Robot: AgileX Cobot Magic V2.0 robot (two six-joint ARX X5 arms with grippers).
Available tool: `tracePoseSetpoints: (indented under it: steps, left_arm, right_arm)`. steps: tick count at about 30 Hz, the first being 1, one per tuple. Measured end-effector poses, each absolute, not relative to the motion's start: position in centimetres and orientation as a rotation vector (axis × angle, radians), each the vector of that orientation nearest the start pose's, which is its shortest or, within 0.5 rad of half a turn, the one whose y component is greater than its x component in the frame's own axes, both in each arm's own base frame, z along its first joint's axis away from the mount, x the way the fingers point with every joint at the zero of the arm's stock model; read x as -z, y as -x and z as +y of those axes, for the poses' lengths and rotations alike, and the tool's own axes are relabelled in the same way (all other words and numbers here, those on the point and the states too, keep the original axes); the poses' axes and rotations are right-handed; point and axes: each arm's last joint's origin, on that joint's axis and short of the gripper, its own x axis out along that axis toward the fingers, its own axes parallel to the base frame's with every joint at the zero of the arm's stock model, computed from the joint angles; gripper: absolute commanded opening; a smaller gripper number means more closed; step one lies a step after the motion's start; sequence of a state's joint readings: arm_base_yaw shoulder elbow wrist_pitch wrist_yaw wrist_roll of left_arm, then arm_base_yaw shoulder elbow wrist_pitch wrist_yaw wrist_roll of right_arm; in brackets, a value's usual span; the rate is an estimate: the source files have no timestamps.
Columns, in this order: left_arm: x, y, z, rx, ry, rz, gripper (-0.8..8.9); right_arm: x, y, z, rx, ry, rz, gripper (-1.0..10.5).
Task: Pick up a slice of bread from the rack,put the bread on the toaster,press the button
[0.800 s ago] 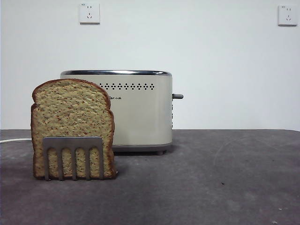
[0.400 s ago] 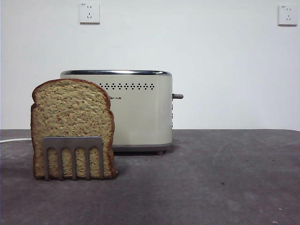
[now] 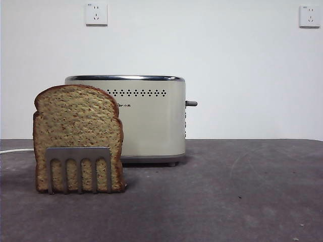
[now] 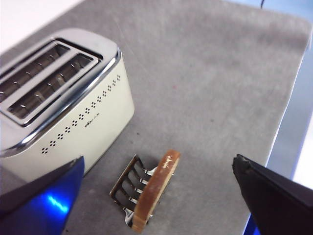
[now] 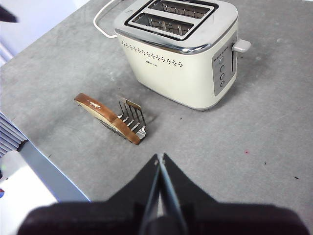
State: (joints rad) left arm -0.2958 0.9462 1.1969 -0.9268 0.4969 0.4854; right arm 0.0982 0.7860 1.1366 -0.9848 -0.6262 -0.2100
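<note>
The slice of bread stands upright in the rack, in its outermost slot, with the comb-like plate in front of its lower half. The rack sits just in front of the toaster, toward one end of it and well in from the surface's far edge; from the front the bread overlaps the toaster's near face, though the wrist views show a clear gap between them.

Neither hand has touched anything yet. The left hand hovers high above the rack with its jaws spread wide and nothing between them. The right hand hangs well back from the toaster with its jaws pressed together, also empty.

The risks, as a judgement, lie in the pick. The rack looks light and is not fixed to the surface, so a lift that drags the slice against the slotted plates could carry the rack up or tip it over. The slice is thin across its crust; jaws closing off-centre or at an angle could twist it or let it slip. Because the rack is so near the toaster, a low approach might clip the chrome rim. Later, the slice must meet one of the two slots squarely or it will rest on the rim. The lever is at the far end.

Against the earlier front views, nothing on the surface has shifted: bread, rack and toaster lie exactly as they did.
</note>
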Motion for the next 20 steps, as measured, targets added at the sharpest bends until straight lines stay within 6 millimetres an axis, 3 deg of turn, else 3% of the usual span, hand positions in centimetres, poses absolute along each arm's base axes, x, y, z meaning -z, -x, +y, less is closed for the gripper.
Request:
tracePoseSetpoints:
  steps: [6, 16, 20]
  left_arm:
    - [-35.8, -18.1, -8.6, 0.971, -0.480, 0.599, 6.29]
    - [-31.6, -21.1, -12.6, 1.041, -0.671, 0.776, 6.28]
    - [-29.0, -22.8, -14.2, 1.053, -0.732, 0.884, 6.24]
  right_arm:
    - [-37.7, -11.4, 2.8, -0.760, 0.025, 0.549, -0.1]
    - [-37.6, -11.6, 2.8, -0.763, 0.030, 0.555, -0.1]
    - [-37.6, -11.6, 2.8, -0.763, 0.030, 0.555, -0.1]
